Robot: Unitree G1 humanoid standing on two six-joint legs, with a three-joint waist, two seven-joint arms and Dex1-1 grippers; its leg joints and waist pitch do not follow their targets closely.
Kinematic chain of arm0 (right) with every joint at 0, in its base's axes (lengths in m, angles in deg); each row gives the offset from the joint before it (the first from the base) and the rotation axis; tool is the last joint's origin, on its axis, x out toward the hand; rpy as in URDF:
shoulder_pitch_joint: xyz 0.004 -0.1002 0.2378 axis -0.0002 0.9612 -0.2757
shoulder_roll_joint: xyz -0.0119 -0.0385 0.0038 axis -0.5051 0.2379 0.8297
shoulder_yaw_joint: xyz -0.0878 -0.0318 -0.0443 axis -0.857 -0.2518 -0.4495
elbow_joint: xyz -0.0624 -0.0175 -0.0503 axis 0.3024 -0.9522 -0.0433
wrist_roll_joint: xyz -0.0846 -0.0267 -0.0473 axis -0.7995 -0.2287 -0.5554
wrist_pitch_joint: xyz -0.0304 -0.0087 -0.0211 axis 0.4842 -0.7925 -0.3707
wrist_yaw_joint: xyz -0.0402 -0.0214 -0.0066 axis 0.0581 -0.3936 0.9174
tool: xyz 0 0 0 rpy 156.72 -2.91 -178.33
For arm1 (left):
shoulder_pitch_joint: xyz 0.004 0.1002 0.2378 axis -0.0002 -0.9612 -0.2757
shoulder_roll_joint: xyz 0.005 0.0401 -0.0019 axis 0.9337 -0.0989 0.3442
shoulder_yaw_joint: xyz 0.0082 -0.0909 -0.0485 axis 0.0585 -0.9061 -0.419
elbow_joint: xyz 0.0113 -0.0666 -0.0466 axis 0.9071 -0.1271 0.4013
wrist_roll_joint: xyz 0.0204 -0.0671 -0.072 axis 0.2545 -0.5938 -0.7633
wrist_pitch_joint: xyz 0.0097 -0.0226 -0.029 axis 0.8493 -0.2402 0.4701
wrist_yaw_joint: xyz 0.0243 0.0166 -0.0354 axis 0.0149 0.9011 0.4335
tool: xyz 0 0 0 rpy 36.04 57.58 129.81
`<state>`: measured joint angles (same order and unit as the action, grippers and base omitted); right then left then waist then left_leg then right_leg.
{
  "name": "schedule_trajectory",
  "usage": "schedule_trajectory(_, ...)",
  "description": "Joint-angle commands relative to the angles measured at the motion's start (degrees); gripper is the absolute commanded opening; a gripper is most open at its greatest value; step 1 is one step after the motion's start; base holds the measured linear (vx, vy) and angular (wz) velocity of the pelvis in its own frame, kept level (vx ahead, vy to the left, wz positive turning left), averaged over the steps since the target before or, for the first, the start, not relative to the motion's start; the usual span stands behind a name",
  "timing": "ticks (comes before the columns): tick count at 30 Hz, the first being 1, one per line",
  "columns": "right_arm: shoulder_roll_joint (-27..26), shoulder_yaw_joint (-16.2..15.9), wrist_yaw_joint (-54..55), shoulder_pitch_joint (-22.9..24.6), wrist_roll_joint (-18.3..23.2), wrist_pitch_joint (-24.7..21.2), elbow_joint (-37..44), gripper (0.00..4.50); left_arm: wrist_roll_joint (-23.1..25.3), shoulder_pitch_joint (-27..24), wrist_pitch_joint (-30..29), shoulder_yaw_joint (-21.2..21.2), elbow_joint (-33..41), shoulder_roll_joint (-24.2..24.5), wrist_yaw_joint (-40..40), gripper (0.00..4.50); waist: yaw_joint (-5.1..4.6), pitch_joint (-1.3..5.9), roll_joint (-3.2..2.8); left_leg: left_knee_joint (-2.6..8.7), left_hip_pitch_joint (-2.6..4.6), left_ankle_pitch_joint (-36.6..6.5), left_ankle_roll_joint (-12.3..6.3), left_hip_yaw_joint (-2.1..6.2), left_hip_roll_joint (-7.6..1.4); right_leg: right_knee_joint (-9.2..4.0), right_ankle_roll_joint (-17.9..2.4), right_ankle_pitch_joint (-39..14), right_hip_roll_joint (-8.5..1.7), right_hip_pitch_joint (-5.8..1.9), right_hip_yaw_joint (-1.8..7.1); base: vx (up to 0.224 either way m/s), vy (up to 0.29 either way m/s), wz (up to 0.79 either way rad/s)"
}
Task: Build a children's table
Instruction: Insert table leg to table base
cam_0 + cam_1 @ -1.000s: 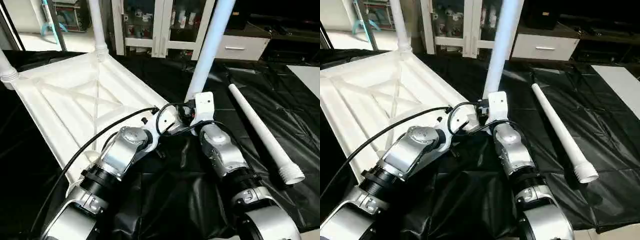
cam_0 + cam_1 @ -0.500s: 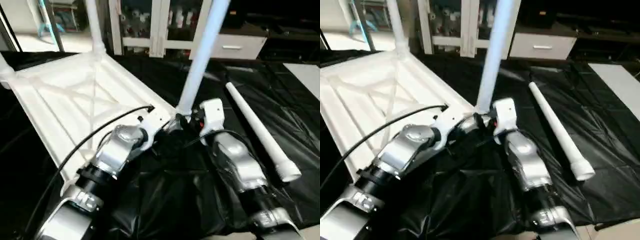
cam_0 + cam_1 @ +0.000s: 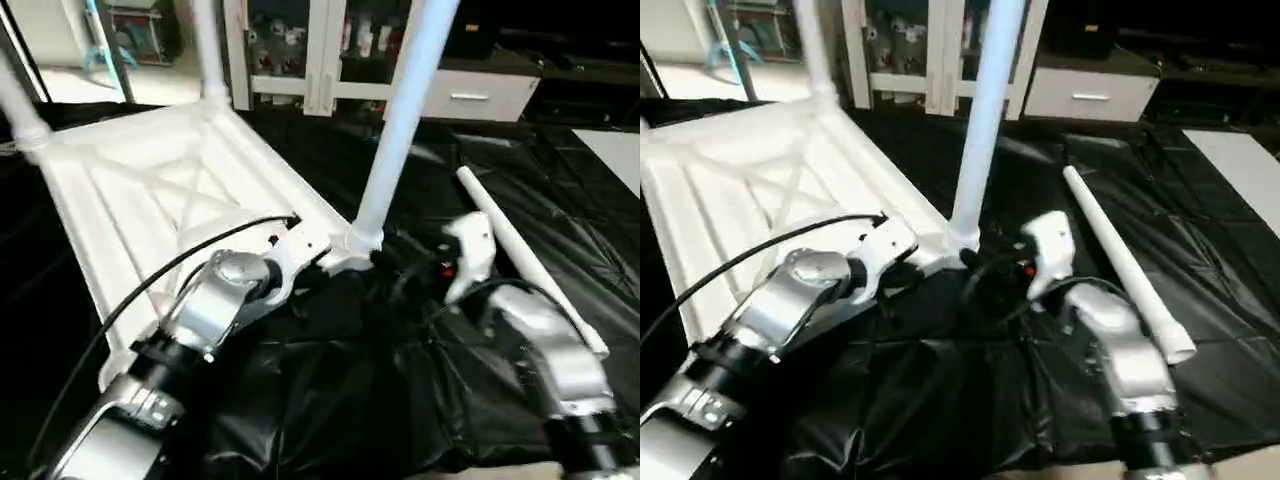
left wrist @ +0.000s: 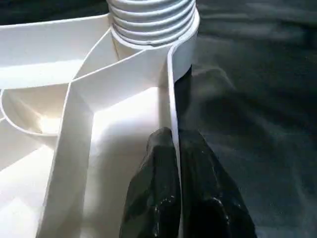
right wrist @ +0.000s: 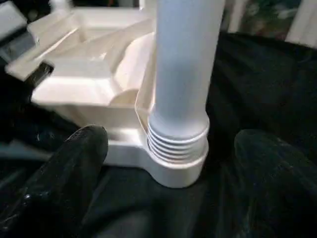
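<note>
the left gripper [image 4: 176, 163] has its jaws pinched on the tabletop [image 3: 150, 200] rim, while the right gripper [image 5: 168, 163] stands wide apart at the upright leg [image 3: 400, 110].

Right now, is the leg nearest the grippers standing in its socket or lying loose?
Standing in: the leg rises upright from the corner socket, its threaded end seated there.

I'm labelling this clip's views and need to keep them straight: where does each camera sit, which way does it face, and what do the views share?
Left and right eye views: on the head, looking forward and down at the upturned table top; both silver forearms show.
Left wrist view: on the left arm, looking along the left gripper, shut on the top's edge rib.
Right wrist view: on the right arm, facing the standing leg; its open right gripper straddles the leg's base.
Shared: that leg's threaded base in its corner socket.
</note>
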<state>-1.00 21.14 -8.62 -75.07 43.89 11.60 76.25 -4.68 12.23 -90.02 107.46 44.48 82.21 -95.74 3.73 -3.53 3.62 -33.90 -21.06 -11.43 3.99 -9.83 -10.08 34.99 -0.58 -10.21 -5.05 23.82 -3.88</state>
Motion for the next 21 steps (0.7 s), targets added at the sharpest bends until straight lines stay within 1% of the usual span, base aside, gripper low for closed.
schedule_trajectory(1, 2.85, 2.03, -5.24, 0.14, 2.65, -2.33, 1.77, 4.46, -1.54, -1.29, 1.76, 0.8, 2.17, 0.41, -2.47, 0.0, 0.27, 3.78, 0.1, 3.91, 0.34, -7.4, -4.01, 0.55, -3.08, -3.93, -12.02, -8.77, -3.44, -3.49, 2.85, 0.0, 0.0, 0.0)
schedule_trajectory(2, 2.85, 2.03, -5.24, 0.14, 2.65, -2.33, 1.77, 4.46, -1.54, -1.29, 1.76, 0.8, 2.17, 0.41, -2.47, 0.0, 0.25, 3.79, 0.1, 3.89, 0.3, -7.37, -4.23, 0.54, -3.02, -3.84, -12.18, -8.6, -3.4, -3.56, 2.82, 0.0, 0.0, 0.0)
schedule_trajectory(3, 3.99, 1.92, -7.02, 0.15, 3.23, -3.22, 2.22, 4.46, -1.99, -1.66, 2.62, 1.16, 2.78, 0.95, -4.01, 0.0, 0.3, 3.7, 0.33, 3.92, 0.22, -7.44, -4.5, 0.56, -3.08, -3.97, -12.1, -9.29, -3.51, -3.56, 2.78, 0.0, 0.0, 0.0)
schedule_trajectory(5, 5.34, 1.35, -9.37, 0.15, 3.76, -4.02, 2.66, 4.46, -2.63, -2.25, 2.67, 1.26, 3.78, 1.36, -5.15, 0.0, 0.35, 3.78, 0.31, 3.8, 0.25, -7.07, -4.59, 0.55, -3.01, -3.88, -11.85, -9.81, -3.49, -3.52, 2.77, 0.0, 0.0, 0.0)
schedule_trajectory(6, 6.5, 0.76, -11.83, 0.13, 4.06, -4.44, 2.86, 4.46, -3.26, -2.85, 3.28, 1.51, 4.68, 1.83, -6.59, 0.0, 0.43, 3.81, 0.43, 3.78, 0.23, -6.77, -4.82, 0.61, -3.05, -3.86, -11.8, -9.98, -3.57, -3.58, 2.75, 0.0, 0.0, 0.0)
schedule_trajectory(7, 6.5, 0.76, -11.83, 0.13, 4.06, -4.44, 2.86, 4.46, -3.26, -2.85, 3.28, 1.51, 4.68, 1.83, -6.59, 0.0, 0.45, 3.79, 0.44, 3.78, 0.24, -6.74, -4.91, 0.59, -3.08, -3.91, -11.82, -10.16, -3.61, -3.53, 2.75, 0.0, 0.0, 0.0)
schedule_trajectory(8, 7.47, 0.48, -14.24, -0.04, 4.7, -4.79, 2.67, 4.46, -3.81, -3.62, 4.27, 1.93, 5.86, 2.47, -8.38, 0.0, 0.55, 3.85, 0.4, 3.69, 0.32, -6.25, -5.07, 0.55, -3.1, -3.85, -11.93, -9.8, -3.6, -3.46, 2.76, 0.0, 0.0, 0.0)
schedule_trajectory(9, 7.84, 0.32, -15.05, -0.14, 4.86, -4.91, 2.53, 4.46, -4.23, -3.98, 4.34, 2.05, 6.4, 2.69, -9.25, 0.0, 0.64, 3.89, 0.82, 3.62, 0.26, -5.74, -5.36, 0.5, -3.15, -3.75, -12.06, -9.29, -3.59, -3.48, 2.75, 0.0, 0.0, 0.0)
schedule_trajectory(10, 8.48, 0.01, -16.44, -0.27, 5.15, -5.1, 2.34, 4.46, -4.69, -4.46, 3.72, 2.0, 7.24, 2.93, -10.07, 0.0, 0.86, 3.9, 0.58, 3.61, 0.36, -5.26, -5.56, 0.52, -3.17, -3.58, -12.36, -8.86, -3.57, -3.45, 2.72, 0.0, 0.0, 0.0)
schedule_trajectory(11, 9.05, -0.36, -17.58, -0.36, 5.18, -5.05, 2.22, 4.46, -4.98, -4.82, 3.93, 2.12, 7.88, 3.26, -10.94, 0.0, 1.13, 3.88, 0.58, 3.54, 0.47, -4.54, -5.74, 0.4, -3.15, -3.55, -12.53, -8.32, -3.53, -3.31, 2.76, 0.0, 0.0, 0.0)
schedule_trajectory(12, 9.82, -0.96, -19.25, -0.59, 4.86, -4.61, 1.85, 4.46, -5.91, -5.56, 3.96, 2.39, 9.1, 3.95, -12.96, 0.0, 1.29, 3.9, 0.74, 3.5, 0.52, -4.52, -5.84, 0.37, -3.15, -3.5, -12.6, -8.25, -3.52, -3.29, 2.74, 0.0, 0.0, 0.0)
schedule_trajectory(13, 10.2, -1.23, -20.23, -0.73, 4.77, -4.5, 1.67, 4.46, -6.39, -6.0, 3.76, 2.51, 9.85, 4.4, -14.08, 0.0, 1.5, 3.9, 0.68, 3.51, 0.48, -4.36, -5.88, 0.38, -3.17, -3.34, -12.81, -8.07, -3.59, -3.37, 2.74, 0.0, 0.0, 0.0)
schedule_trajectory(15, 10.29, -1.27, -20.5, -0.78, 4.77, -4.53, 1.63, 4.46, -6.52, -6.12, 3.61, 2.52, 10.06, 4.51, -14.36, 0.0, 1.62, 3.86, 0.62, 3.51, 0.61, -4.49, -5.82, 0.29, -3.16, -3.4, -12.88, -8.15, -3.53, -3.22, 2.76, 0.0, 0.0, 0.0)
schedule_trajectory(16, 10.48, -1.53, -20.95, -0.94, 4.46, -4.2, 1.46, 4.46, -6.65, -6.39, 4.73, 3.01, 10.46, 5.12, -15.68, 0.0, 1.65, 3.8, 0.76, 3.53, 0.61, -4.74, -5.78, 0.23, -3.11, -3.51, -12.79, -8.56, -3.48, -3.16, 2.76, 0.0, 0.0, 0.0)
schedule_trajectory(17, 10.77, -2.03, -21.97, -1.2, 3.88, -4.04, 1.21, 4.46, -7.06, -6.84, 4.79, 3.43, 11.21, 5.94, -17.13, 0.0, 1.78, 3.75, 0.64, 3.65, 0.56, -5.93, -5.33, 0.28, -3.12, -3.68, -12.34, -10.42, -3.61, -3.21, 2.76, 0.0, 0.0, 0.0)
schedule_trajectory(19, 11.17, -2.75, -23.19, -1.6, 2.97, -3.42, 0.25, 4.46, -7.38, -7.25, 4.74, 3.55, 11.85, 6.52, -18.21, 0.0, 1.8, 3.71, 0.58, 3.71, 0.67, -6.89, -4.62, 0.32, -3.16, -3.79, -11.88, -11.7, -3.57, -3.12, 2.73, 0.0, 0.0, 0.0)
schedule_trajectory(21, 11.24, -2.85, -23.37, -1.67, 2.83, -3.32, 0.06, 4.46, -7.39, -7.31, 4.72, 3.56, 11.95, 6.64, -18.36, 0.0, 1.9, 3.72, 0.59, 3.68, 0.8, -7.35, -4.3, 0.23, -3.13, -3.85, -11.79, -12.02, -3.55, -3.01, 2.79, 0.0, 0.0, 0.0)
